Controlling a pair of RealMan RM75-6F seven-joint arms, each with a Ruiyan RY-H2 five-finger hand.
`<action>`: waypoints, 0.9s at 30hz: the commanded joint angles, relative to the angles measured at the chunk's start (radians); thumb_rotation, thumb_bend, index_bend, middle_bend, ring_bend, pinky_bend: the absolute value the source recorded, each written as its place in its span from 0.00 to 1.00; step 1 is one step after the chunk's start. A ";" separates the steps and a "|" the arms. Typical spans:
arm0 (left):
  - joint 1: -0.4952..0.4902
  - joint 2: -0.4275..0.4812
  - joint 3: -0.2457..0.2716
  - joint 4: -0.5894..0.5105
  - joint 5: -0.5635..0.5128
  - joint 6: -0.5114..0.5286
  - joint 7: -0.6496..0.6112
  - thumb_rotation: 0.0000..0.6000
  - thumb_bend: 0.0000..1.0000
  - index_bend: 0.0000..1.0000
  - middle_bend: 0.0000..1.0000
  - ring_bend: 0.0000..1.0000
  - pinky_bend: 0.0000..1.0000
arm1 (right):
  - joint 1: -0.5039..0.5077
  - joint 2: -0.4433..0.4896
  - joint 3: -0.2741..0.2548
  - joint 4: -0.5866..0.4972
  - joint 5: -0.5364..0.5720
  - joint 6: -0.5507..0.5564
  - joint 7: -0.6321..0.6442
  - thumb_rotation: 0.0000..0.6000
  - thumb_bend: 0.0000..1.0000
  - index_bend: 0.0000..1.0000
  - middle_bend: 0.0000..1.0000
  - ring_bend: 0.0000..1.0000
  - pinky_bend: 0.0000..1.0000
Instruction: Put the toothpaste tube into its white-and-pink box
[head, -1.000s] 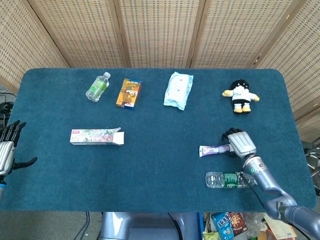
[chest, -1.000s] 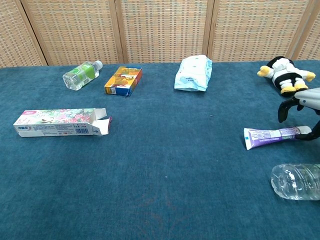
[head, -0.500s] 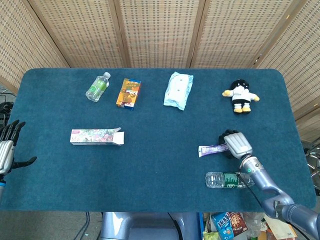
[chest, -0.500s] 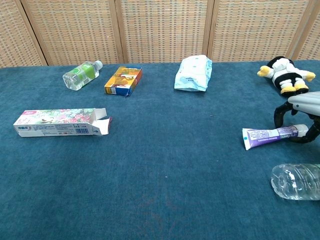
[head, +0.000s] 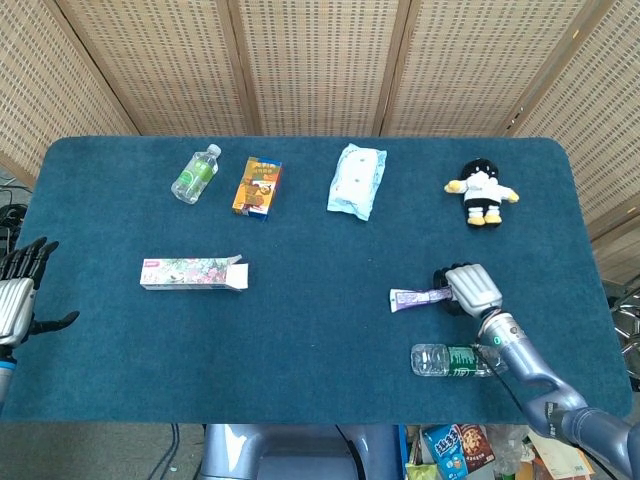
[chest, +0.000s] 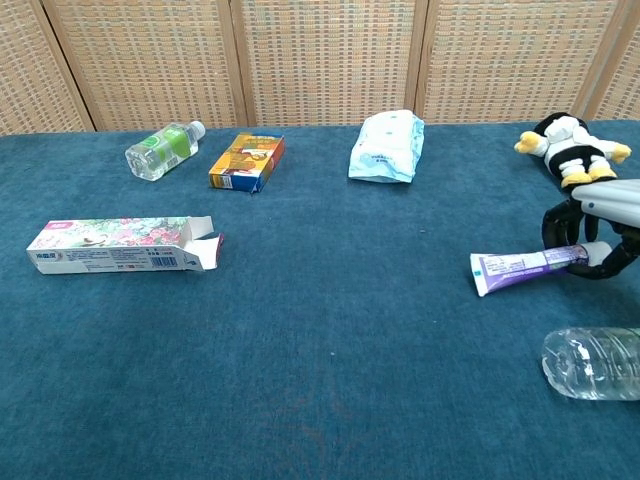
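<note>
The purple-and-white toothpaste tube is at the right of the blue table, tilted slightly with its crimped end pointing left. My right hand grips its cap end, fingers curled around it. The white-and-pink box lies on its side far to the left, its flaps open toward the right. My left hand hovers open over the table's left edge, holding nothing; the chest view does not show it.
A clear water bottle lies just in front of my right hand. Along the back sit a green-label bottle, an orange box, a wipes pack and a plush penguin.
My right hand has closed on the tube's cap end and moved it a little to the left. The left hand has barely moved.
</note>
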 joint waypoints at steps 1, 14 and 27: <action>-0.012 0.007 -0.006 -0.004 0.009 -0.009 0.003 1.00 0.18 0.00 0.00 0.00 0.00 | -0.007 0.021 0.000 -0.024 -0.010 0.019 0.031 1.00 0.55 0.64 0.58 0.41 0.40; -0.205 0.034 -0.048 -0.014 0.025 -0.234 0.076 1.00 0.18 0.00 0.00 0.00 0.00 | -0.053 0.166 0.026 -0.195 -0.002 0.106 0.194 1.00 0.55 0.64 0.58 0.41 0.40; -0.440 -0.161 -0.043 0.172 -0.039 -0.529 0.124 1.00 0.19 0.00 0.00 0.00 0.00 | -0.094 0.284 0.047 -0.308 0.032 0.153 0.168 1.00 0.57 0.64 0.58 0.41 0.40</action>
